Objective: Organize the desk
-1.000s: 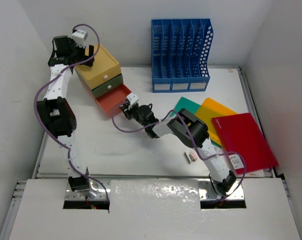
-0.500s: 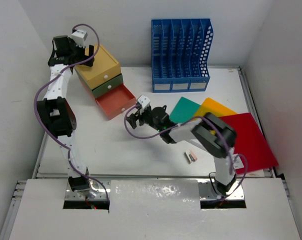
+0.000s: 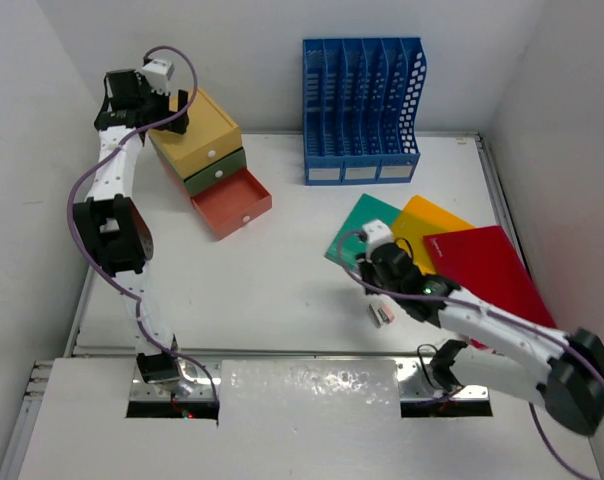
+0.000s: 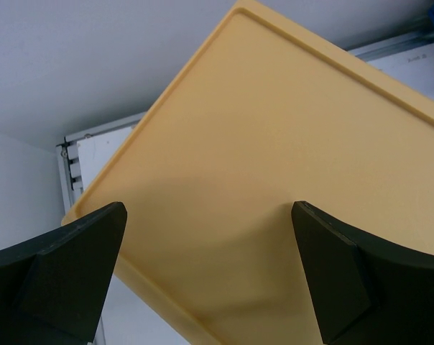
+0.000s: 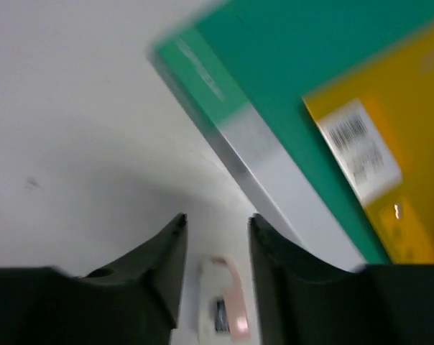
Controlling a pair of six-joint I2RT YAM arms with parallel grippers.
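Note:
The desk (image 3: 282, 290) is a white tabletop with metal rails. My right gripper (image 3: 377, 280) is open and empty, low over the desk beside the green folder (image 3: 360, 225). In the right wrist view its gripper (image 5: 217, 219) hangs above a small white and pink object (image 5: 228, 309), which also shows in the top view (image 3: 384, 313). The green folder (image 5: 310, 86) and the yellow folder (image 5: 411, 180) lie just ahead of it. My left gripper (image 3: 172, 108) is open wide and empty over the yellow top (image 4: 274, 129) of the drawer box (image 3: 202, 125); in its wrist view the gripper (image 4: 208, 210) holds nothing.
The drawer box's orange bottom drawer (image 3: 232, 205) is pulled open. A blue slotted file rack (image 3: 362, 110) stands at the back. A yellow folder (image 3: 432, 225) and a red folder (image 3: 492, 280) overlap at the right. White walls enclose the desk.
My right arm has drawn back from the open orange drawer, to the right and nearer, and now sits by the green folder. The left arm has not moved.

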